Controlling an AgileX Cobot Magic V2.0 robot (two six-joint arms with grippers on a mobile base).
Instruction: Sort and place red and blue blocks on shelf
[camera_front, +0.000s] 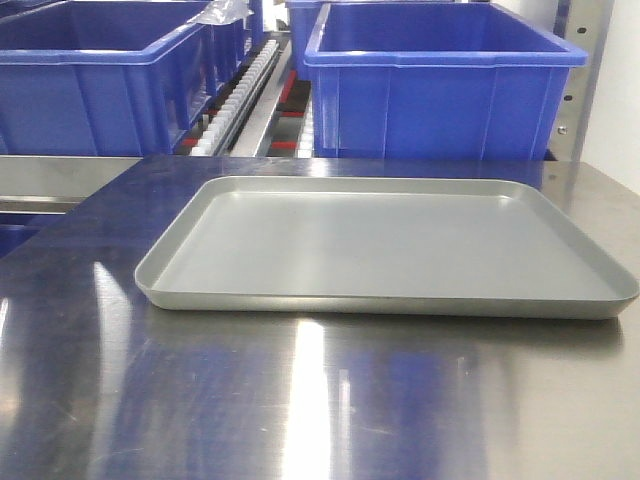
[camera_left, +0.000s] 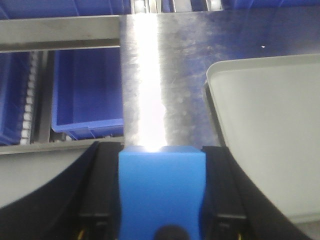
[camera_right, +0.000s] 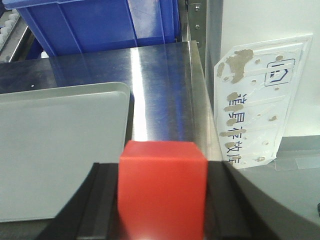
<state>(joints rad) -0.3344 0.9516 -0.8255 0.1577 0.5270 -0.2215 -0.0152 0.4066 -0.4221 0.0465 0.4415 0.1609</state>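
The blue block (camera_left: 161, 195) fills the gap between the black fingers of my left gripper (camera_left: 161, 152), which is shut on it above the steel tabletop, left of the tray. The red block (camera_right: 162, 190) is clamped the same way in my right gripper (camera_right: 162, 150), just past the tray's right edge. The shelf (camera_front: 245, 95) stands behind the table with white roller tracks and a perforated upright (camera_front: 575, 90); its steel rail (camera_left: 60, 32) shows ahead of the left gripper. Neither gripper appears in the front view.
A shallow grey tray (camera_front: 390, 250) lies on the shiny steel tabletop (camera_front: 300, 400). Large blue bins (camera_front: 440, 90) (camera_front: 95, 85) sit on the shelf. Another blue bin (camera_left: 87, 95) sits on a lower level. A white placard (camera_right: 255, 110) leans right of the table.
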